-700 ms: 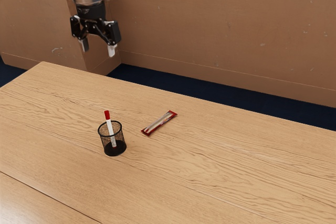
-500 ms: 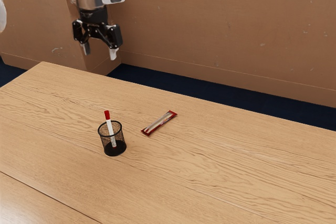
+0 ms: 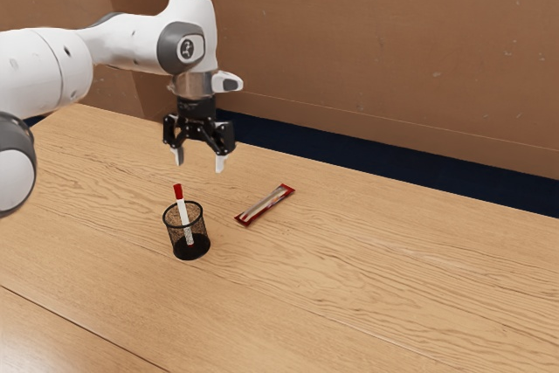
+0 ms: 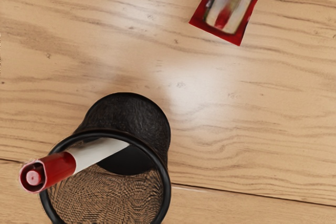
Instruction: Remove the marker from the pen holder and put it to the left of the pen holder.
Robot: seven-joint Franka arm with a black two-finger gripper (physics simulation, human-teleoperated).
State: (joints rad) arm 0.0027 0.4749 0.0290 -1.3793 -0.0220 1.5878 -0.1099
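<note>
A seam [image 3: 79, 329] runs across the near part of a wooden table [image 3: 367, 277]. Beyond it, a round black mesh pen holder [image 3: 175, 235] stands upright. The marker [image 3: 182, 210], white with a red cap, sits inside the holder at a tilt, its capped end rising above the rim. In the wrist view, the cap reaches out past the rim, over one side of the holder. Near the holder, toward the exterior view's right and somewhat farther back, a slim red-edged packet [image 3: 265, 204] lies flat on the wood, apart from the holder.

Above the table hangs the black gripper [image 3: 200, 164], pointing downward, its two fingers spread wide with nothing between them and touching neither marker nor holder. The white arm [image 3: 131, 41] reaches in from the exterior view's left. Past the table lie a dark blue floor [image 3: 349, 153] and a brown wall [image 3: 367, 50].
</note>
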